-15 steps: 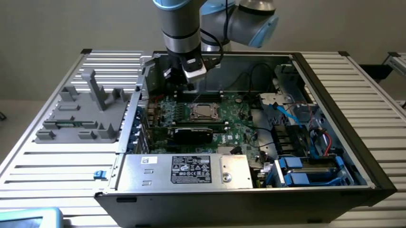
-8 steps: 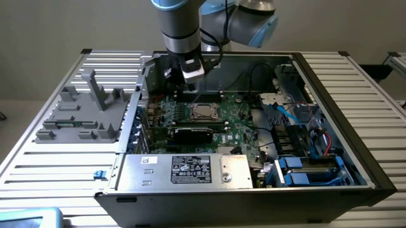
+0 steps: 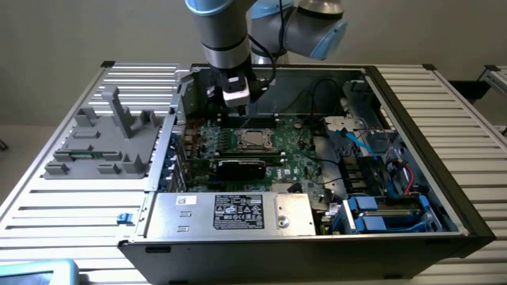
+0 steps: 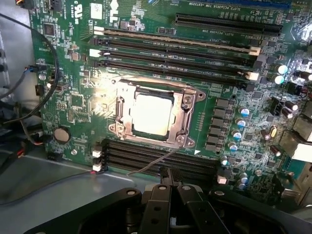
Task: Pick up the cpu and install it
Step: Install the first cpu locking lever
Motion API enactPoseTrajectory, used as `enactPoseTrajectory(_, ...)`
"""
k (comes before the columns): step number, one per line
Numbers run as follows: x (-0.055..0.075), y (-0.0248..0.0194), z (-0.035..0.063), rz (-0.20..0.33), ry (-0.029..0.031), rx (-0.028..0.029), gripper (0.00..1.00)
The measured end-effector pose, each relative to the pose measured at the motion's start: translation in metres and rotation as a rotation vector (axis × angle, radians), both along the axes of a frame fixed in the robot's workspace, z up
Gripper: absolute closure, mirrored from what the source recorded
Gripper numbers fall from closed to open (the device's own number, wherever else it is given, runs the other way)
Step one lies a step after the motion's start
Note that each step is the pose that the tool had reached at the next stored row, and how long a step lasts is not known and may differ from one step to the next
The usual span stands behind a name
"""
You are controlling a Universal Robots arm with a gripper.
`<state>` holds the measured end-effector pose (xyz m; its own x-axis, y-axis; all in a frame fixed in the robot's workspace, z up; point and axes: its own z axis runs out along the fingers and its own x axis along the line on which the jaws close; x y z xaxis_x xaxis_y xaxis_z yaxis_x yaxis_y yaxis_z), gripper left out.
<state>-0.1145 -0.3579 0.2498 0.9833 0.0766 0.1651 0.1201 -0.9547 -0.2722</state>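
The cpu (image 4: 152, 114), a silvery square chip, lies flat in the metal socket frame (image 4: 187, 113) on the green motherboard (image 4: 73, 102). In the exterior view the cpu (image 3: 253, 139) sits mid-board inside the open computer case. My gripper (image 3: 238, 105) hangs above the board, a little behind the socket and apart from the chip. In the wrist view the black fingers (image 4: 161, 195) meet at their tips, so the gripper (image 4: 170, 171) is shut with nothing between them.
Black memory slots (image 4: 175, 46) run on both sides of the socket. A silver power supply box (image 3: 230, 212) lines the case's near side, with blue drive bays (image 3: 380, 217) and cables on the exterior view's right. A grey fixture (image 3: 107, 139) stands on the slatted table (image 3: 63, 208).
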Motion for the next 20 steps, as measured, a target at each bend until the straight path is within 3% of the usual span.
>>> enactPoseTrajectory(6, -0.0026, -0.0004, -0.0001, -0.037, 0.0009, 0.0084, 0.89)
enactPoseTrajectory(9, -0.0036, -0.0005, -0.001, -0.053, 0.0006, 0.009, 0.89)
enactPoseTrajectory(17, -0.0037, -0.0005, -0.0046, -0.16, 0.0016, 0.0091, 0.89)
enactPoseTrajectory(19, -0.0037, -0.0006, -0.005, -0.178, 0.0044, 0.0091, 0.89)
enactPoseTrajectory(20, -0.0038, -0.0005, -0.0051, -0.184, 0.0086, 0.0092, 0.89)
